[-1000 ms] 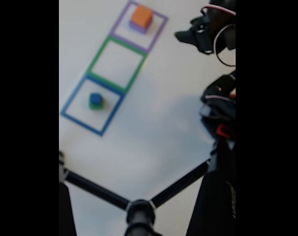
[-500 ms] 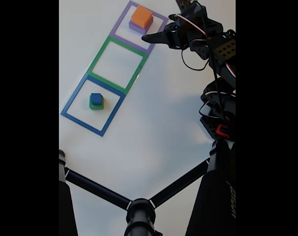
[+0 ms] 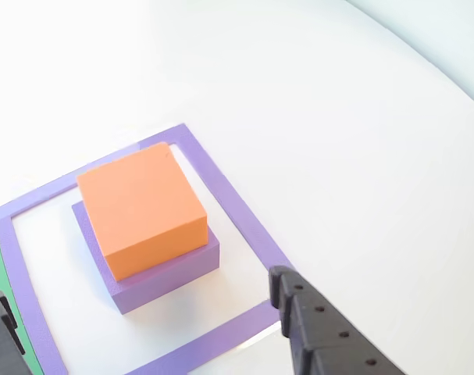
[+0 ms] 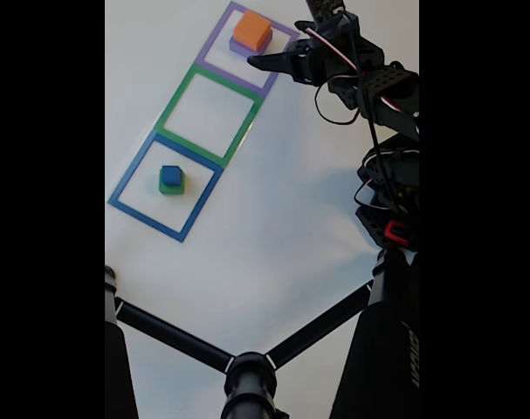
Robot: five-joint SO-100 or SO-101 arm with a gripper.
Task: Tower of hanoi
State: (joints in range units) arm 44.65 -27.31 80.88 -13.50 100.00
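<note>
**Two stacks, gripper over the purple square**

The orange block [image 3: 141, 213] is seen resting flat on the purple block [image 3: 170, 273], inside the purple square outline [image 3: 238, 226]. In the other view both blocks are set slightly askew to the outline, with their corners turned a little away from its sides; neither has a marked long axis, both being square in plan. The purple block's margin shows along the near and left sides of the orange one. In the fixed view the same stack [image 4: 251, 33] lies at the top of a diagonal row of three outlines on the white table [image 4: 273, 218]. The blue cube [image 4: 170, 175] is seen sitting on the green block [image 4: 170, 187] within the blue square outline [image 4: 134, 183] at the lower left end of the row. The green square outline [image 4: 179, 92] between the two holds nothing.

The gripper [image 4: 266, 54] reaches over the purple outline's right edge, apart from the orange block. Its fingers [image 3: 315, 320] are spread wide, one at each lower corner of the other view, with nothing held.
</note>
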